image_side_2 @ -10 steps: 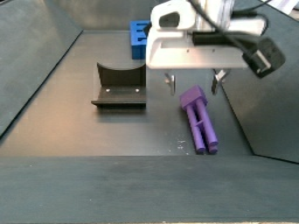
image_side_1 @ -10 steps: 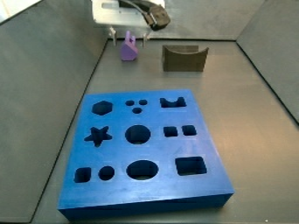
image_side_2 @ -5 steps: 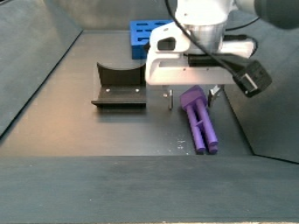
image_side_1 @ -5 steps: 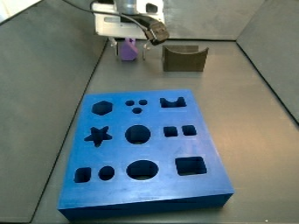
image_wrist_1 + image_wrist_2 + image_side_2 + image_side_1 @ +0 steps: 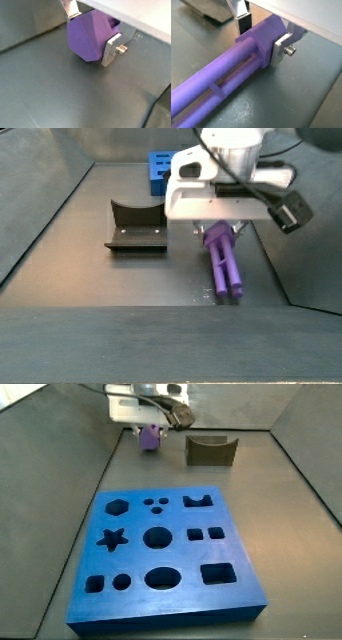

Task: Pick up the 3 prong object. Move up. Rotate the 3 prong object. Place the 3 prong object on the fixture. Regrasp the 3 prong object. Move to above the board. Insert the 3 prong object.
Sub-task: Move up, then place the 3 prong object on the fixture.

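Observation:
The light-purple 3 prong object [image 5: 229, 266] is held just off the grey floor with its long prongs stretched out from its flat base. My gripper [image 5: 221, 228] is down over the base end, and the fingers press both sides of the base in both wrist views [image 5: 91, 37] [image 5: 261, 44], shut on it. In a side view the piece [image 5: 150, 440] shows under the gripper [image 5: 150, 428] at the far end of the floor. The dark fixture [image 5: 210, 450] stands just beside it, also seen in a side view [image 5: 136, 226]. The blue board [image 5: 167, 554] lies apart from them.
Grey walls enclose the floor on all sides, and one wall [image 5: 287, 258] runs close along the piece. A corner of the board [image 5: 158, 168] shows behind the gripper. A corner of the fixture [image 5: 214, 12] shows in a wrist view.
The gripper has come down from above the piece until its fingers straddle the base, and they now grip it. The piece has moved slightly.

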You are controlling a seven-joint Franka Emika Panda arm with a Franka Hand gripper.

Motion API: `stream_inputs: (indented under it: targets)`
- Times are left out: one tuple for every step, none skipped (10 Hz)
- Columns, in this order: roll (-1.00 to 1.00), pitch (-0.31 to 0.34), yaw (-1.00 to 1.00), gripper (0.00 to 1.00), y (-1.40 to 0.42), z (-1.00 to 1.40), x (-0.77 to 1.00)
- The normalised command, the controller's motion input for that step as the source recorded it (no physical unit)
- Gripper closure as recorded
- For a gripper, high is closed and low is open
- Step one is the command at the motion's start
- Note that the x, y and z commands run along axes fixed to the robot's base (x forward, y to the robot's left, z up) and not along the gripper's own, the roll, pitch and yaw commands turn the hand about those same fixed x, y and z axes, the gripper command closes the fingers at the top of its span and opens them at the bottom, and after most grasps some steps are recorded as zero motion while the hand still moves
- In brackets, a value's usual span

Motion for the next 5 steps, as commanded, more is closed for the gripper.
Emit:
stream_inputs:
  targets:
    - [0.02, 0.04, -0.01, 1.0, 0.0, 0.59, -0.03]
    - [0.03, 0.046, -0.01, 1.0, 0.01, 0.46, -0.02]
    - [0.05, 0.051, -0.02, 1.0, 0.01, 0.27, -0.02]
    - [0.0, 0.0, 0.0, 1.0, 0.0, 1.0, 0.0]
    - [0.02, 0.005, -0.01, 1.0, 0.0, 1.0, 0.0]
